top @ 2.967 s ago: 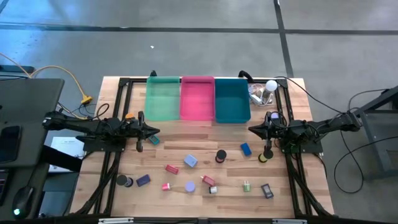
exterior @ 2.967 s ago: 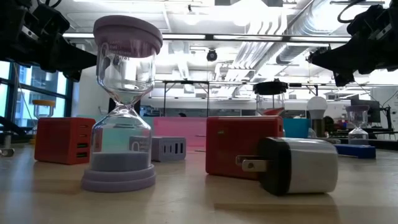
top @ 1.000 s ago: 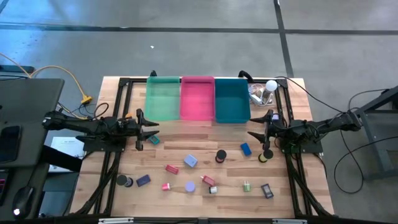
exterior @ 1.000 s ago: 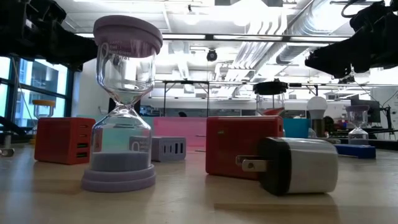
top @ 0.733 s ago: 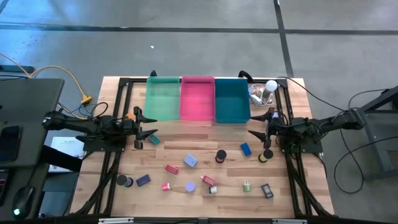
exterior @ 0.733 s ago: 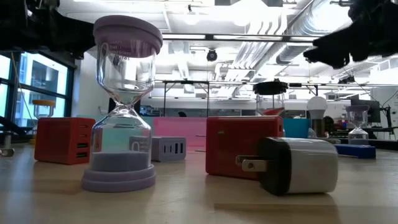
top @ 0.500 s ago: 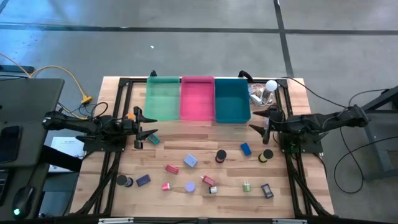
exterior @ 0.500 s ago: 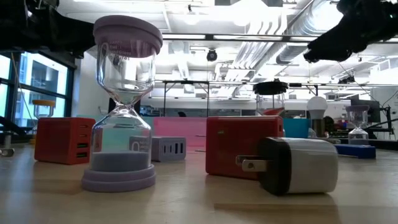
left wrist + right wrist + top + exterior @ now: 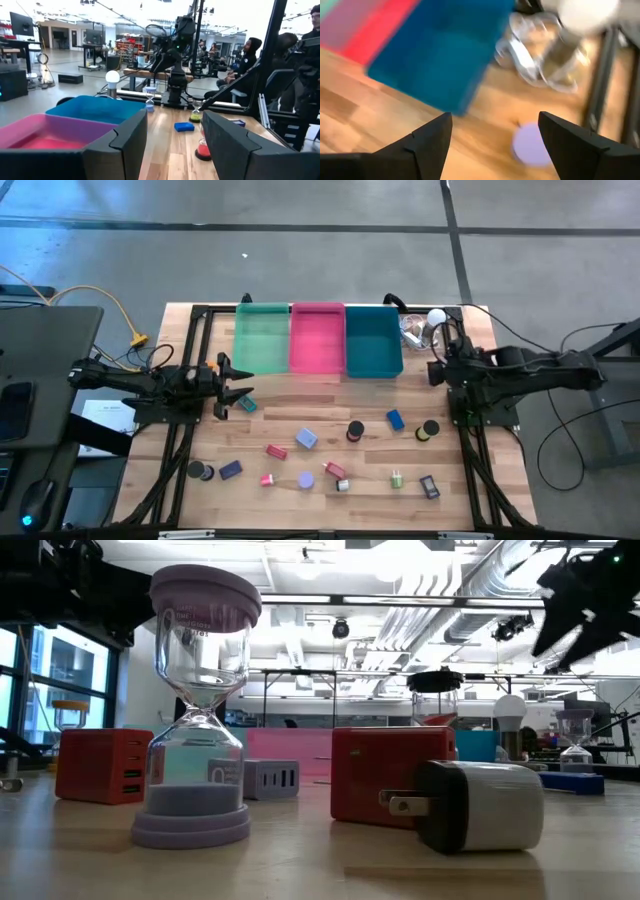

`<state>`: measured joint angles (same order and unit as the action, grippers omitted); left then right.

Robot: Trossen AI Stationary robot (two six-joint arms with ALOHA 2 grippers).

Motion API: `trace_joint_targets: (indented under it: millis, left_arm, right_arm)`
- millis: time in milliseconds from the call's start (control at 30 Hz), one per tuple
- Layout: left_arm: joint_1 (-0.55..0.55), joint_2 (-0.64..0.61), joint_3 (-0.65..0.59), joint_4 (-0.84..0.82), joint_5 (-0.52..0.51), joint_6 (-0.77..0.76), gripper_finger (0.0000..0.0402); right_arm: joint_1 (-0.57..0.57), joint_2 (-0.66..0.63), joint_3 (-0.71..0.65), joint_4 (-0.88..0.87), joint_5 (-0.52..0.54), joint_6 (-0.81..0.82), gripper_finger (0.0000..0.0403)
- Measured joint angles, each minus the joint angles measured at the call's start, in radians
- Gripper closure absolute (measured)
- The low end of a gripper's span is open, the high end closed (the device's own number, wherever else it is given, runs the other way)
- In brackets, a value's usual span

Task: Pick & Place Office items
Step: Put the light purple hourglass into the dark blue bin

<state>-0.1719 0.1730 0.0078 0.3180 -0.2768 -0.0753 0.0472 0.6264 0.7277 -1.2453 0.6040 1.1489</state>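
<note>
Right gripper, jaws spread wide and empty, is hovering over a lavender hourglass at table's 2 o'clock; left gripper waiting half-open near 9 o'clock.

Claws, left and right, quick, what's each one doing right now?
Left claw: open, holding nothing, beside the green plastic bin.
Right claw: open, holding nothing.
</note>
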Motion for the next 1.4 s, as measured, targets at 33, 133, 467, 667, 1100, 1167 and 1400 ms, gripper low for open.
trace_joint_targets:
  millis: [33,133,467,667,1100,1167,1400]
  left_arm:
    - [0.0,0.0,0.0,0.0,0.0,-0.002,0.0215]
    - [0.0,0.0,0.0,0.0,0.0,-0.005,0.0215]
    - [0.0,0.0,0.0,0.001,0.0,-0.027,0.0215]
    - [0.0,0.0,0.0,0.001,0.0,-0.031,0.0215]
    - [0.0,0.0,0.0,0.001,0.0,-0.031,0.0215]
    - [0.0,0.0,0.0,0.001,0.0,-0.031,0.0215]
    - [0.0,0.0,0.0,0.0,0.0,-0.031,0.0215]
  right_arm:
    - [-0.018,0.0,0.0,-0.024,-0.028,0.018,0.0117]
    - [-0.07,0.003,0.0,-0.063,-0.084,0.016,0.0117]
    - [-0.208,0.04,-0.008,-0.066,-0.104,-0.035,0.0117]
    - [-0.27,0.101,-0.021,-0.055,-0.148,-0.06,0.0117]
    - [-0.362,0.207,-0.021,-0.006,-0.206,-0.13,0.0117]
    - [-0.385,0.225,-0.021,0.0,-0.214,-0.136,0.0117]
    - [-0.449,0.289,-0.021,0.044,-0.305,-0.213,0.0117]
